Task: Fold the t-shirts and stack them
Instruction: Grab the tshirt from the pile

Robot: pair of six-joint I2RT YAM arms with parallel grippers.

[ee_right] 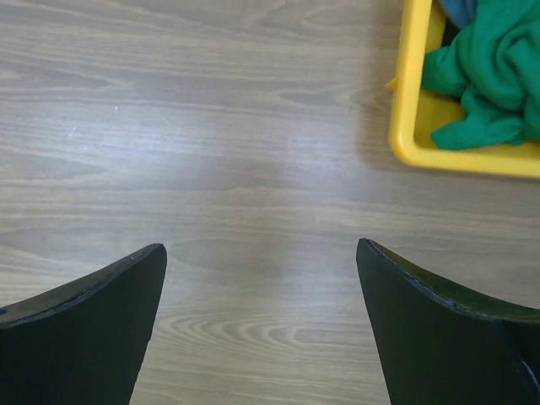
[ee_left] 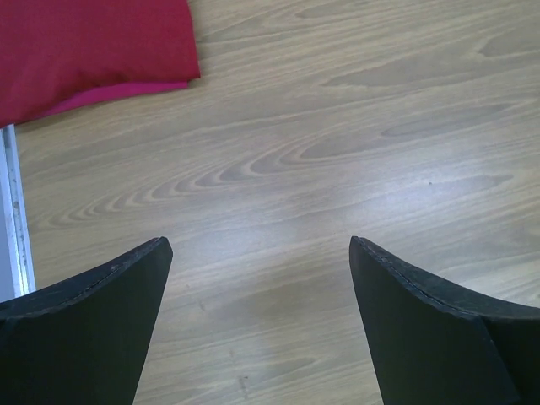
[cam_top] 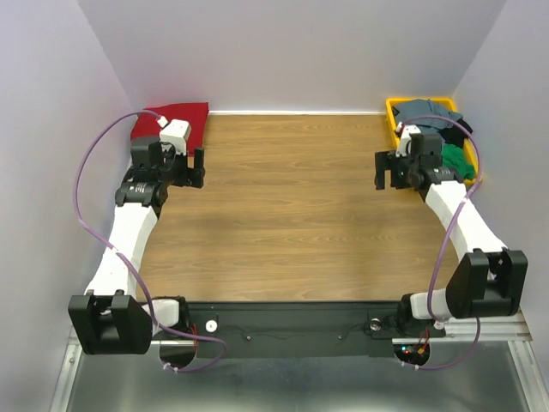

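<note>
A folded dark red t-shirt (cam_top: 171,118) lies at the far left corner of the table; its edge shows in the left wrist view (ee_left: 93,46). A bright green t-shirt (cam_top: 459,161) lies crumpled in the yellow tray (cam_top: 393,116) at the far right with slate grey (cam_top: 420,108) and black (cam_top: 448,120) shirts; the green one shows in the right wrist view (ee_right: 489,80). My left gripper (cam_top: 186,169) is open and empty above bare wood, just near of the red shirt. My right gripper (cam_top: 388,170) is open and empty, left of the tray.
The wooden table (cam_top: 292,206) stretches between the arms. Grey walls close in the left, far and right sides. The yellow tray's rim (ee_right: 413,101) is close to the right of my right gripper. A metal strip (ee_left: 15,211) runs along the table's left edge.
</note>
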